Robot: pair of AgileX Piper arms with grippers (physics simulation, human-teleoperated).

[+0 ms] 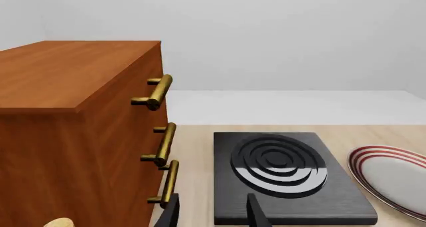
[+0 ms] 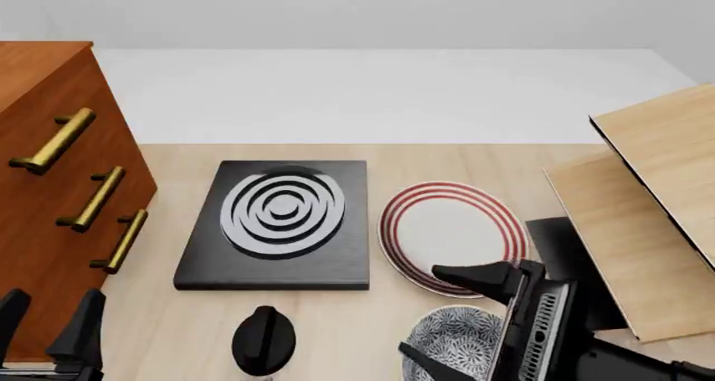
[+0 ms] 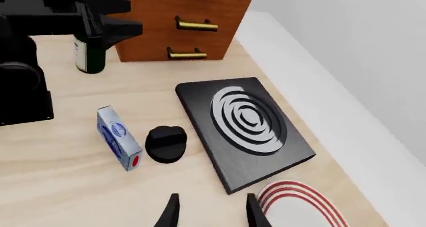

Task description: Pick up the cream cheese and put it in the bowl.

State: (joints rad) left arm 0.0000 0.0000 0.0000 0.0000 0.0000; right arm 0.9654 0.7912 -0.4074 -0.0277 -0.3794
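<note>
Standing on the table beside a black knob (image 3: 165, 143), the cream cheese (image 3: 118, 137) waits near the stove plate (image 3: 245, 128); its label is unreadable. Both grippers (image 3: 209, 209) (image 1: 214, 212) hang open, empty.

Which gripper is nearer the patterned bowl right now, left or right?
Right. The right gripper hangs directly above the bowl, overlapping its right side, beside the plate. The left gripper is at the table's far left by the cabinet.
</note>
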